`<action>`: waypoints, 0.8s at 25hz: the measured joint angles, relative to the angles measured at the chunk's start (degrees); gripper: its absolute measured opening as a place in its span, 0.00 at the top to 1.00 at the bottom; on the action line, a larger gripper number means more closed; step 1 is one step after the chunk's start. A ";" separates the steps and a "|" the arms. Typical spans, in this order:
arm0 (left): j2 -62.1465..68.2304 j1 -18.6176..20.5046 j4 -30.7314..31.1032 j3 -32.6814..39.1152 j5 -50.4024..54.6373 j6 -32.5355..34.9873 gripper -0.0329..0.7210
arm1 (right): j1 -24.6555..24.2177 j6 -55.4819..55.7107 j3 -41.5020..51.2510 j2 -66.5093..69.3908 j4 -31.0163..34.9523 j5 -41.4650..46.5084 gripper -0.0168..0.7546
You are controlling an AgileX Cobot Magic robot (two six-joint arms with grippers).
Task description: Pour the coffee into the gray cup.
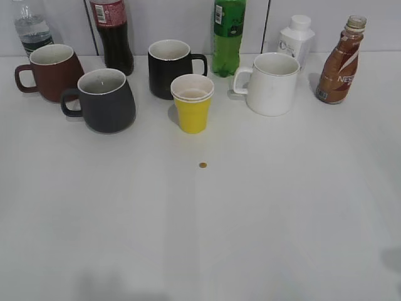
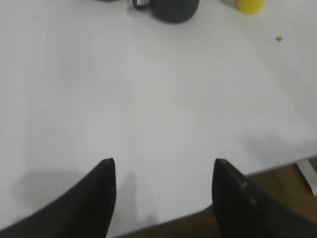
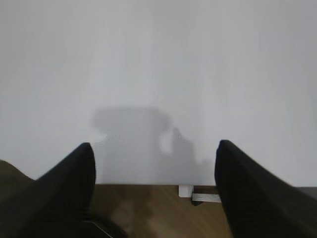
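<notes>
The coffee [image 1: 339, 64] is a small curvy brown bottle with white lettering, standing at the back right of the table. The gray cup [image 1: 106, 100] is a squat dark mug at the back left, handle to the left; its base shows at the top of the left wrist view [image 2: 173, 9]. My left gripper [image 2: 163, 163] is open and empty over the table's near edge. My right gripper [image 3: 154, 146] is open and empty over the near edge too. Neither gripper shows in the exterior view.
A reddish-brown mug [image 1: 51, 72], a cola bottle [image 1: 113, 34], a black mug [image 1: 170, 68], a yellow paper cup [image 1: 192, 103], a green bottle [image 1: 228, 36], a white mug [image 1: 271, 83], a white jar [image 1: 296, 39] and a water bottle [image 1: 30, 26] stand along the back. A small brown disc [image 1: 202, 165] lies mid-table.
</notes>
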 joint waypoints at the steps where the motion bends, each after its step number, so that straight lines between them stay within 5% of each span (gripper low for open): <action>1: 0.00 0.00 0.00 0.76 -0.09 0.00 0.34 | 0.00 0.00 0.34 -0.12 -0.03 -0.01 0.22; 20: 0.00 0.00 -0.09 3.78 -7.90 -0.16 0.34 | 0.00 -4.13 0.46 -0.20 3.95 -0.67 0.22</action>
